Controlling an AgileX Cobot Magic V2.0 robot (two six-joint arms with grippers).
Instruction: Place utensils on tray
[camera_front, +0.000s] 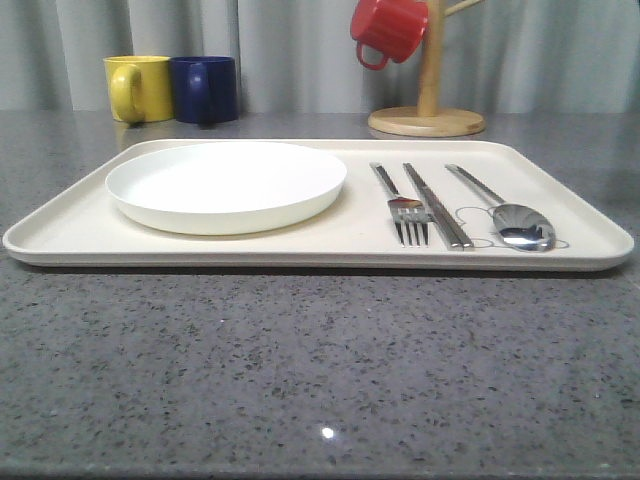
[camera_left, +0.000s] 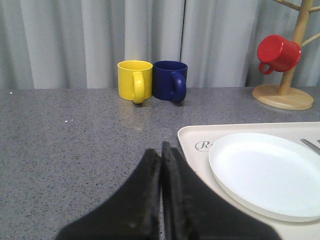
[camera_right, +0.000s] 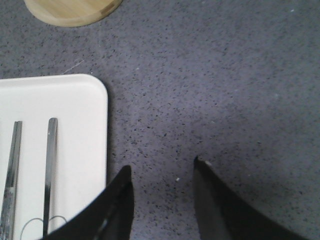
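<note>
The cream tray (camera_front: 60, 240) lies across the grey counter. On its right part rest three silver utensils side by side: a fork (camera_front: 404, 212), flat chopsticks (camera_front: 436, 205) and a spoon (camera_front: 515, 224). In the right wrist view two slim handles, the spoon's (camera_right: 50, 170) and the chopsticks' (camera_right: 12, 165), lie on the tray's corner (camera_right: 85, 125). My right gripper (camera_right: 162, 167) is open over bare counter beside that corner, holding nothing. My left gripper (camera_left: 161, 149) is shut and empty over the counter, just off the tray's left end (camera_left: 192, 145).
A round white plate (camera_front: 225, 185) sits on the tray's left half. Yellow mug (camera_front: 138, 88) and blue mug (camera_front: 205, 88) stand at the back left. A wooden mug tree (camera_front: 428, 100) carrying a red mug (camera_front: 388, 28) stands behind the tray's right end.
</note>
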